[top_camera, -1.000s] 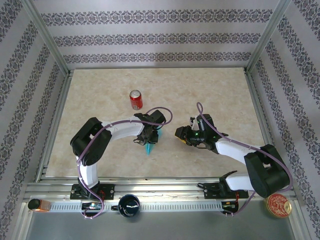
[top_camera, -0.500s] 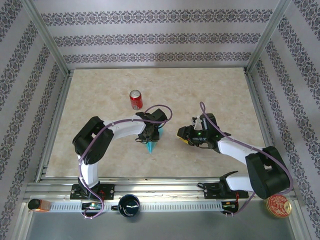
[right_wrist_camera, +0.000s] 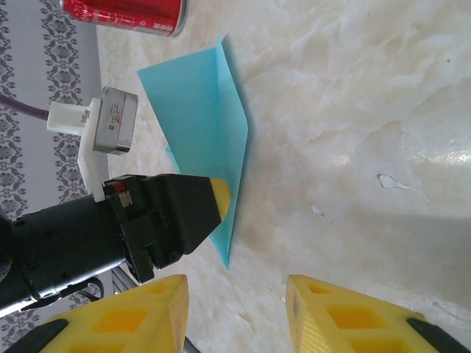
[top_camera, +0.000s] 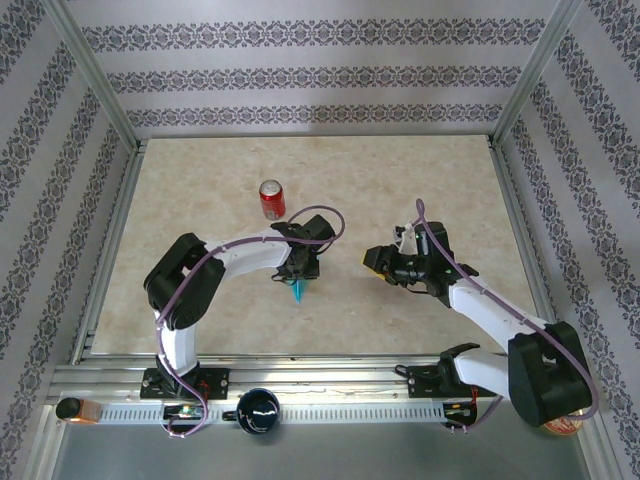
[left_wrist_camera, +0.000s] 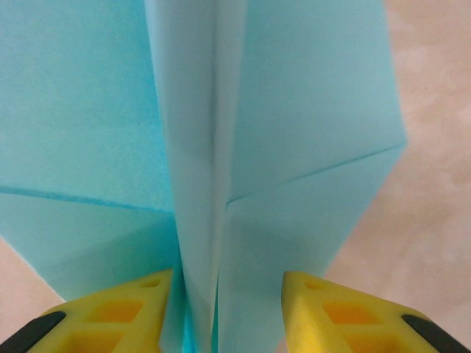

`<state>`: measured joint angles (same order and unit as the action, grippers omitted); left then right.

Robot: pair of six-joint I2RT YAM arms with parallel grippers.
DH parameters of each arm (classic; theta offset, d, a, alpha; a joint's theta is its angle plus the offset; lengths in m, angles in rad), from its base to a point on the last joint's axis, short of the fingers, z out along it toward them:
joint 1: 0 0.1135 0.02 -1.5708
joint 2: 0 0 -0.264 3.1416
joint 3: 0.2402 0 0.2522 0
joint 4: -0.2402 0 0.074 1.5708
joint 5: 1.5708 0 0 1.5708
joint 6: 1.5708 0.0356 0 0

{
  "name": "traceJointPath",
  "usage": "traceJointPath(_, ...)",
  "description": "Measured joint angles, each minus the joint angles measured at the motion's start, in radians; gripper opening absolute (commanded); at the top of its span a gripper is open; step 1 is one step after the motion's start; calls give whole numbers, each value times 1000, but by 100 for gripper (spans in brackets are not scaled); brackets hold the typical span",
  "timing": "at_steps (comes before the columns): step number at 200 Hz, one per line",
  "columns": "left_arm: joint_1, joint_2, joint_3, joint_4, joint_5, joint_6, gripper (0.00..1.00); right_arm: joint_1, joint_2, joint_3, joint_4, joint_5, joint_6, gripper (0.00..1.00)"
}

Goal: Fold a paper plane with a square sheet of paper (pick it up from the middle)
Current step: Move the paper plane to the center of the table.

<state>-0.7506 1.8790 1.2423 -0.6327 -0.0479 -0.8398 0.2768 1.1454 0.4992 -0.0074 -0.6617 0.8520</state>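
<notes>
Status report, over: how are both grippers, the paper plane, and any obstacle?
Left gripper open, straddling the paper plane. Right gripper open, empty, nearby. Red can stands apart, no obstacle.

The paper plane (left_wrist_camera: 309, 132) is thin, matt turquoise paper, smooth, with sharply pressed creases. The worktop (top_camera: 400, 170) has a smooth beige marble-look finish with a soft sheen. Toward its far edge, the soda can (top_camera: 271, 199) is glossy red painted metal. The fingers (left_wrist_camera: 118, 312) of the left gripper (left_wrist_camera: 227, 279) and the fingers (right_wrist_camera: 331, 316) of the right gripper (right_wrist_camera: 235, 283) are matt yellow plastic with moulded pockets. Dull silver metal rails (top_camera: 300, 378) run along the worktop's near edge. The walls (top_camera: 300, 75) look matt and patterned.
</notes>
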Motion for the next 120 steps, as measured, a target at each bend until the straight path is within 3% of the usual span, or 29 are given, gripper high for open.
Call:
traceJointPath(35, 0, -68, 0, 0, -10, -6, 43, -17, -50, 12, -76, 26, -35, 42)
traceJointPath(62, 0, -143, 2, -1, -18, -5, 47, -35, -95, 77, -216, 116, -119, 43)
traceJointPath(120, 56, -409, -118, 53, -37, 14, 49, -99, -198, 143, -357, 265, -238, 46)
